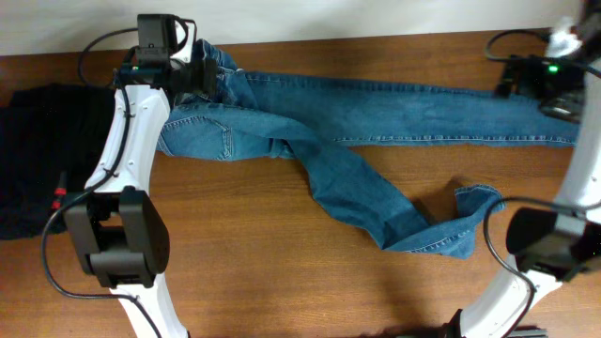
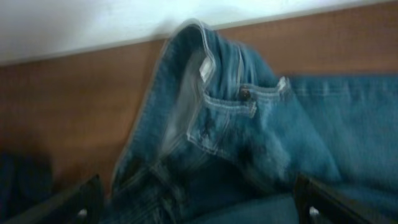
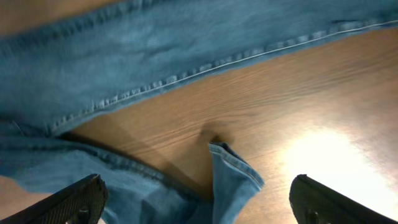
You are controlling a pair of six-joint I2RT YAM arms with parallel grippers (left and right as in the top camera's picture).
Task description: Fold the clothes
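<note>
I am seeing jeans [image 1: 376, 113] lying across the wood table [image 1: 282, 272], waistband by the white wall [image 1: 329, 19]. Left gripper [image 2: 199, 208] is hovering spread over the waistband; right gripper [image 3: 199, 202] is gaping, empty, over a hem.

Jeans [image 1: 394, 108] sprawled across table [image 1: 235, 272], blk garment [image 1: 38, 160] far L

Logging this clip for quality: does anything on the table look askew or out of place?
Yes. The jeans lie unevenly: one leg runs straight along the far edge, the other twists diagonally toward the near side, its cuff curled upward. A black garment sits bunched at the left edge.
</note>
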